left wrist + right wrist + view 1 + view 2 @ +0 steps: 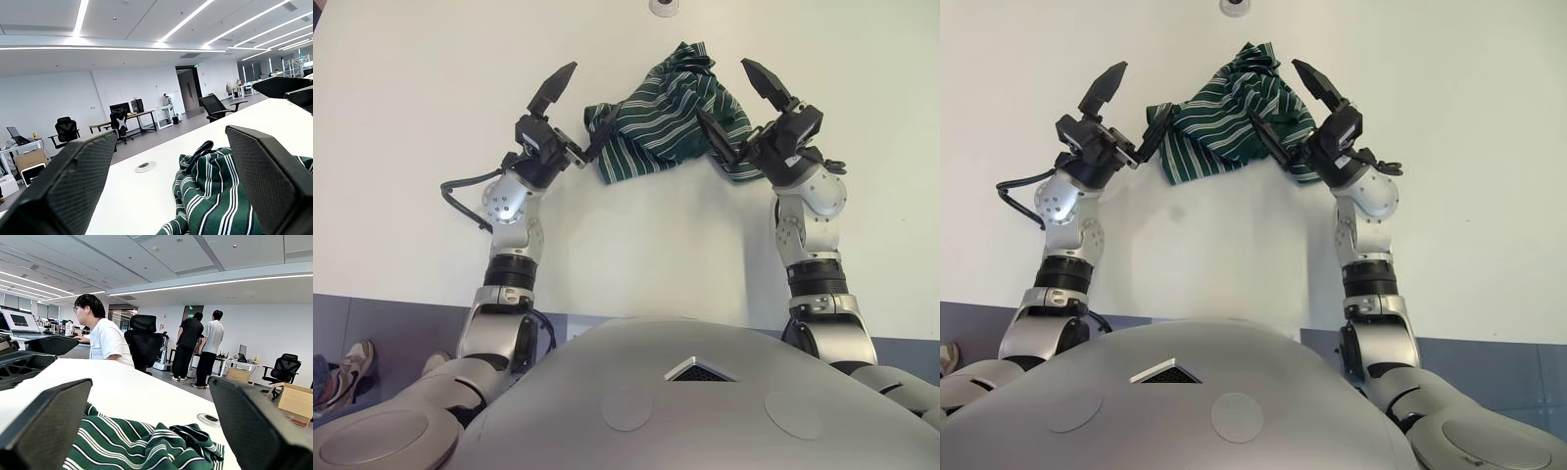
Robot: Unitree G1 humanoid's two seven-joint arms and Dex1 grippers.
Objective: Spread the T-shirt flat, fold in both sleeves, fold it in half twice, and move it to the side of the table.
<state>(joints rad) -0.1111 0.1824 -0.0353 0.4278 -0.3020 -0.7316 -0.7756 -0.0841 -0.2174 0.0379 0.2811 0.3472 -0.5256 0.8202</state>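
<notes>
A dark green T-shirt (pixel 664 116) with white stripes lies crumpled in a heap on the white table (pixel 431 88), toward the far middle. My left gripper (pixel 594 94) hangs open just left of the heap, its lower finger close to the cloth's left edge. On the opposite side my right gripper (pixel 722 88) is open too, its lower finger over the shirt's right part. Neither holds cloth. In the left wrist view the T-shirt (pixel 210 196) bunches between and beyond the wide-apart fingers (pixel 73 186). The right wrist view has the T-shirt (pixel 137 445) low between its fingers (pixel 44 426).
A round cable grommet (pixel 663 5) sits in the table just beyond the shirt. White tabletop stretches to both sides of the heap and toward the near edge (pixel 411 297). An office with chairs, desks and people lies beyond the table.
</notes>
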